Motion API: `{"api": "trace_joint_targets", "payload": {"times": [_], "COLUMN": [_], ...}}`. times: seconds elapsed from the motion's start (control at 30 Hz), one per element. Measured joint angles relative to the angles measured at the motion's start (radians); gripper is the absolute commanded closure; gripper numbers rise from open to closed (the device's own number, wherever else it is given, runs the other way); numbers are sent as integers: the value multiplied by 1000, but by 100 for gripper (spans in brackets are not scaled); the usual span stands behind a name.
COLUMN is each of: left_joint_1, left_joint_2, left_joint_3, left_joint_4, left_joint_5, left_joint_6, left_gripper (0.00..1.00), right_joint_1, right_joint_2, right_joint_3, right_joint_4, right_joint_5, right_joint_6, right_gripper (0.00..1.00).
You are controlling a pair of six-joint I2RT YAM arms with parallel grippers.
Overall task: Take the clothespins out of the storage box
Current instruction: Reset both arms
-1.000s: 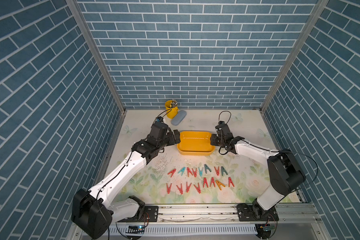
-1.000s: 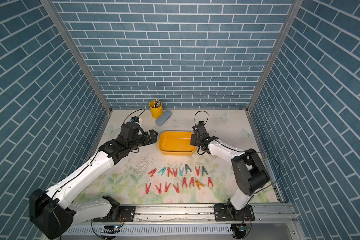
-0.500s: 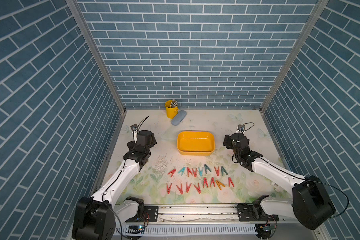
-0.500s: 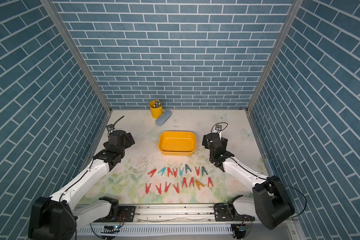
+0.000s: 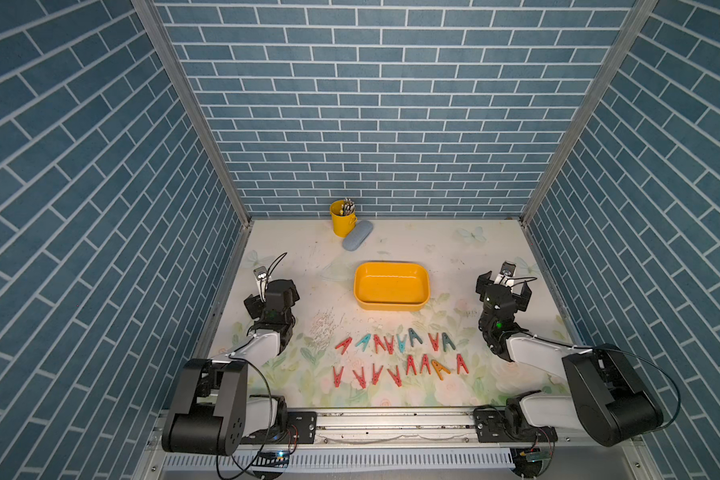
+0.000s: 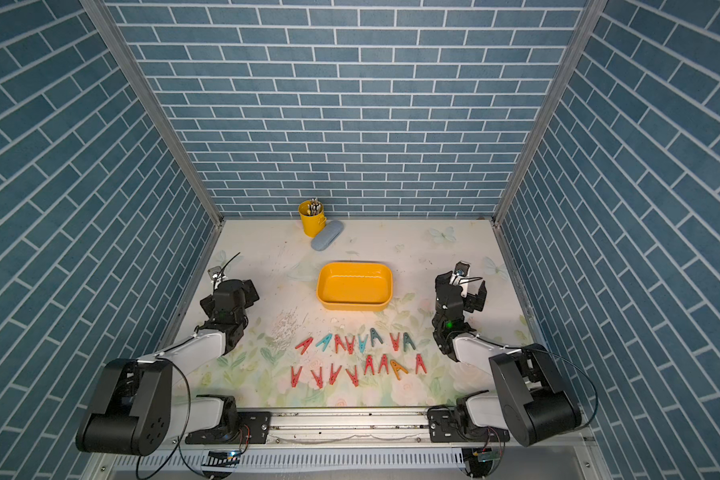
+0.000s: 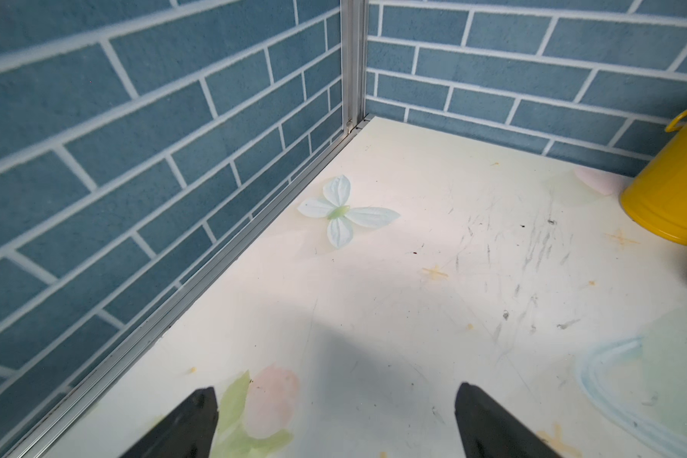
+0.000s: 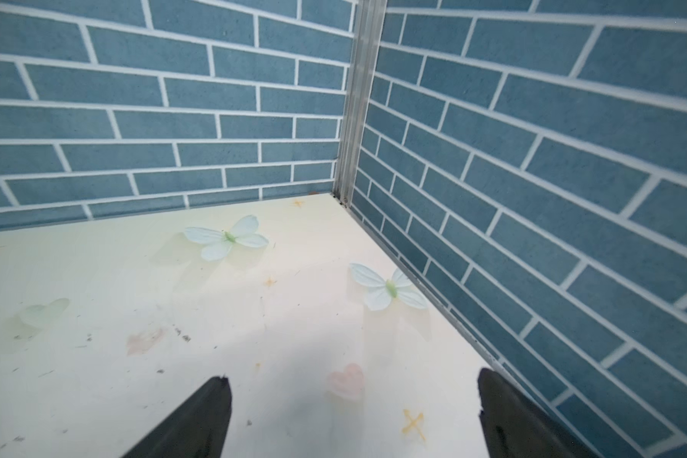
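The storage box is a shallow yellow-orange tray in the middle of the table, and its inside looks bare. The clothespins, mostly red with some teal and one orange, lie in two rows on the table in front of it. My left gripper is open with nothing in it, well left of the box. My right gripper is open with nothing in it, well right of the box. Neither wrist view shows the box or the clothespins.
A yellow pen cup and a grey-blue oval case stand at the back by the wall. Brick side walls run close beside each gripper. A patch of white scuffs marks the table left of the clothespin rows.
Both arms have pulled back from the ends of the storage box, the left toward the left wall and the right toward the right wall. The box and the clothespins have stayed put.
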Motion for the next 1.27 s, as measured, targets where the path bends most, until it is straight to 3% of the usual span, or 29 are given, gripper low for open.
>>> {"api": "trace_joint_targets", "payload": {"times": [0.2,0.5,0.77,1.27], "left_joint_1": [1,2,2,2], "left_joint_2": [66,198,220,220], "left_joint_3": [-82,-168,-174,-174], "left_joint_4": [277,628,711,731], "left_joint_5": [24,159,222,239], "left_joint_6": [69,169,203,210], "left_gripper": [0,1,0,1], "right_joint_1": [-77,-179,-218,-218], "right_joint_2": [124,122,165,167], "right_joint_3": [-108,-175,-180,-175], "right_joint_4": [243,396,448,449], "right_joint_5": [-100,-386,-536,-563], "right_joint_6": [-60,-74,-74,-74], "right_gripper": [1,1,1,1]}}
